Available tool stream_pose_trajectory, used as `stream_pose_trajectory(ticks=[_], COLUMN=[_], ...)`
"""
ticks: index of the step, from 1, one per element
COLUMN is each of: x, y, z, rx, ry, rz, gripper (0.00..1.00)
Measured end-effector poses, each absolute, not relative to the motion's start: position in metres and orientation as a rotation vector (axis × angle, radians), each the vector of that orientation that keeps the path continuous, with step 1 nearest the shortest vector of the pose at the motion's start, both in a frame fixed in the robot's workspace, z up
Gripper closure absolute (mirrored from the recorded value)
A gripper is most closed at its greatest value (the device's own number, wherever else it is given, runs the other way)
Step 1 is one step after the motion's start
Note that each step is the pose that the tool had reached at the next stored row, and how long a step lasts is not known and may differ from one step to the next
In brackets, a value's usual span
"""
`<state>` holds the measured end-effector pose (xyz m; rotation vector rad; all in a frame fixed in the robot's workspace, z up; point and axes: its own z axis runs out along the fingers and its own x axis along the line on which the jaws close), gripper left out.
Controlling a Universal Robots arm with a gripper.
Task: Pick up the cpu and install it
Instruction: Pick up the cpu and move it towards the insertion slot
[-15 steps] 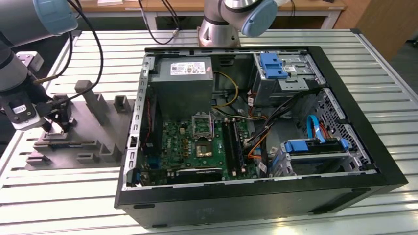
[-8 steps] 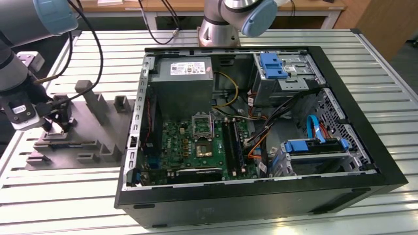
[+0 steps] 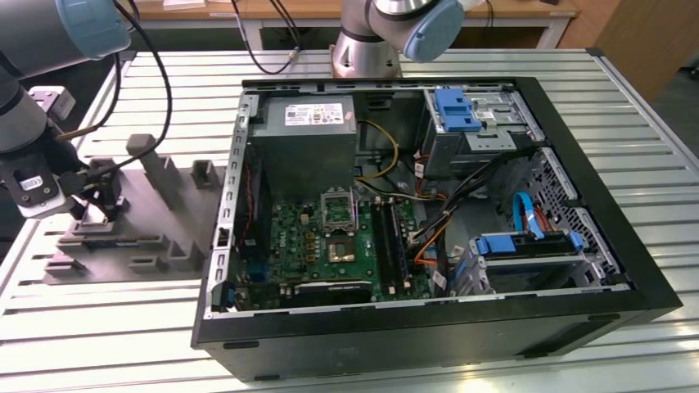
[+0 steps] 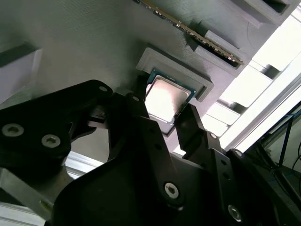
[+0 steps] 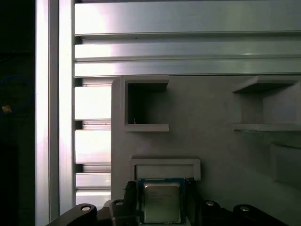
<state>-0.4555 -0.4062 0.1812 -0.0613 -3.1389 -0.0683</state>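
Black gripper of mine is narrowed onto the cpu, a finger against each of two opposite edges. Silver-topped, the cpu lies flat in a raised recess of the grey plastic tray, on the slatted metal surface beside an open computer case.

Counts: cpu ×1; gripper ×1; grey tray ×1; open computer case ×1; green motherboard ×1; blue drive brackets ×2, at 1 and 4 o'clock inside case.

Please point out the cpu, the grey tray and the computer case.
cpu (image 5: 162, 202): first wrist view, middle of its metal top.
grey tray (image 3: 153, 219): exterior view, bare flat base.
computer case (image 3: 437, 327): exterior view, near black wall.
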Motion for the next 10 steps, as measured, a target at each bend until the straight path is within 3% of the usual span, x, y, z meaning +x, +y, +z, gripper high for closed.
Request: stream_pose_trajectory(ticks=[1, 10], x=[-0.4555, -0.4555], y=[-0.4061, -0.4061], z=[0.1812, 0.1834], rx=[-0.061, -0.062], ry=[-3.139, -3.139], rz=[-0.068, -0.069], gripper=[0.45, 0.45])
